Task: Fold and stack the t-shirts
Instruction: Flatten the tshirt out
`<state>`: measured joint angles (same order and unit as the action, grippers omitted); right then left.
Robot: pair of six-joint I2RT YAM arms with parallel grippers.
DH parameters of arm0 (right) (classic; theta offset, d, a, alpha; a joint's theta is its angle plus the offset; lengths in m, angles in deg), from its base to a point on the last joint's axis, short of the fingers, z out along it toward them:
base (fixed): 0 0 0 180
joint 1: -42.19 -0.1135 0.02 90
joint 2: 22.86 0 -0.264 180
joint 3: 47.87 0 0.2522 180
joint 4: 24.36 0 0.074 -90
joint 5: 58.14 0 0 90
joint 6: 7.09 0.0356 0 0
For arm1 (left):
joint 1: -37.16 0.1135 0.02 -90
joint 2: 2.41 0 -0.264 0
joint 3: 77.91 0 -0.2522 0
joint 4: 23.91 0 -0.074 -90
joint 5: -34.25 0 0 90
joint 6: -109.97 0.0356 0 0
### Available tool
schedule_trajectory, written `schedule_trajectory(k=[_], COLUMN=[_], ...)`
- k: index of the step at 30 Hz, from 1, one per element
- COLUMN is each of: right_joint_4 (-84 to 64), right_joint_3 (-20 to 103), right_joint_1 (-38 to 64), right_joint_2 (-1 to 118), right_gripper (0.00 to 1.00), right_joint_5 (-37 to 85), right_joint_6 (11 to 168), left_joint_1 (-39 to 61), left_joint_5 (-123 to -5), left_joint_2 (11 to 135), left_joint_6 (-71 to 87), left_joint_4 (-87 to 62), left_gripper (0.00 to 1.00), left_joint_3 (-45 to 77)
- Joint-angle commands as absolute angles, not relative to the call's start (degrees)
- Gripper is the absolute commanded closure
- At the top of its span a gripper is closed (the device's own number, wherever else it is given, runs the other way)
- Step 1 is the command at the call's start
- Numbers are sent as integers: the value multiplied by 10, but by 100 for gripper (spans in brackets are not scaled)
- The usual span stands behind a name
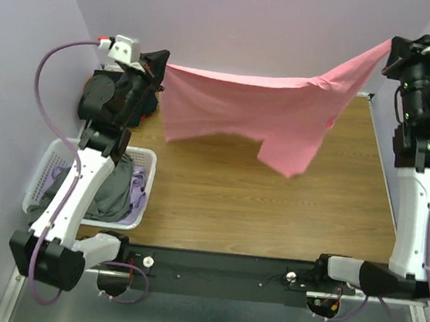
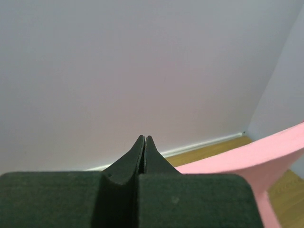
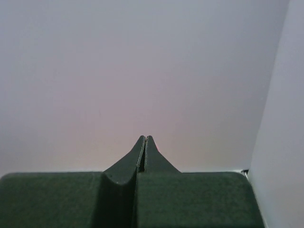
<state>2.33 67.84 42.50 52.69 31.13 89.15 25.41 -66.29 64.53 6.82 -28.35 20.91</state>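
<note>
While the left gripper (image 1: 161,65) and right gripper (image 1: 387,58) pinch its top corners, the pink t-shirt (image 1: 255,111) hangs spread above the table's (image 1: 271,218) far side.
Both sets of jaws are pressed together on cloth; the shirt runs between them, long axis left to right, right end higher; it sags smooth, one flap drooping right of centre; grey and lavender tees (image 1: 110,192) lie in the basket (image 1: 39,181), near left.

Soft, even light fills all three views, bright and diffuse. From above, shadows on the wooden counter (image 1: 271,214) are faint and soft-edged, and the pink t-shirt (image 1: 244,110) looks slightly washed. In both wrist views the dark fingers (image 2: 126,166) of the left hand (image 2: 144,138) and right hand (image 3: 144,138) sit soft-focused near the lens, the wall (image 2: 142,71) behind shading from pinkish centre to greyer edges
</note>
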Motion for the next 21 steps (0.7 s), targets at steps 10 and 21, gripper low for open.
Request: schedule_trajectory(k=[10, 21], right_joint_4=[-3, 0], right_joint_3=[679, 755], right_joint_1=[423, 424], right_joint_2=[343, 357], right_gripper=[99, 99], right_joint_5=[351, 372], right_joint_6=[863, 841], left_joint_1=[236, 235], left_joint_5=[-670, -685], left_joint_2=[440, 427], left_joint_6=[114, 119], left_joint_4=[-259, -255], left_gripper=[100, 100], left_joint_3=[259, 223])
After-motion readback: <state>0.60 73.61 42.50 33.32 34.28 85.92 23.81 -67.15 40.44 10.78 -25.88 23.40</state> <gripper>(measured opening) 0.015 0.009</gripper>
